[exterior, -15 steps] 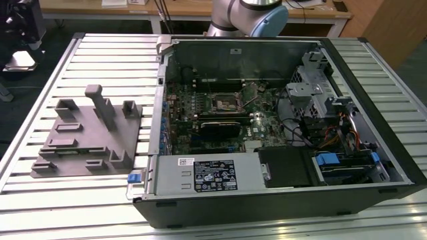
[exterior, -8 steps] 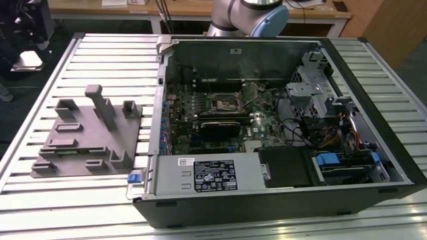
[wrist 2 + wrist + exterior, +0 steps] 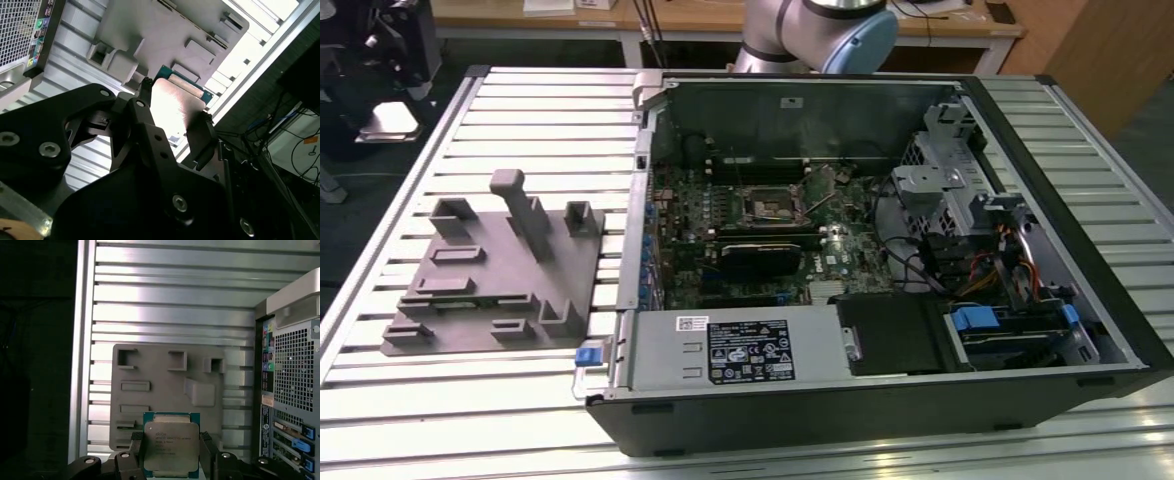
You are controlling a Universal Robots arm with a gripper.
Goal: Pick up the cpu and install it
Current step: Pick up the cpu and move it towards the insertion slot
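Small flat square cpu (image 3: 171, 446), pale silver-grey metal lid, green rim: clamped by opposite edges between the black gripper (image 3: 171, 454) fingers (image 3: 207, 452), jaws closed to chip width. In first wrist view, chip hangs over one edge of large grey moulded plastic tray (image 3: 165, 365). Tray lies flat on ribbed aluminium slat table (image 3: 175, 305). Black computer case (image 3: 295, 390) stands beside tray, bare slats btwn. Opp. side of tray: narrow slat strip, then table edge, dark beyond.
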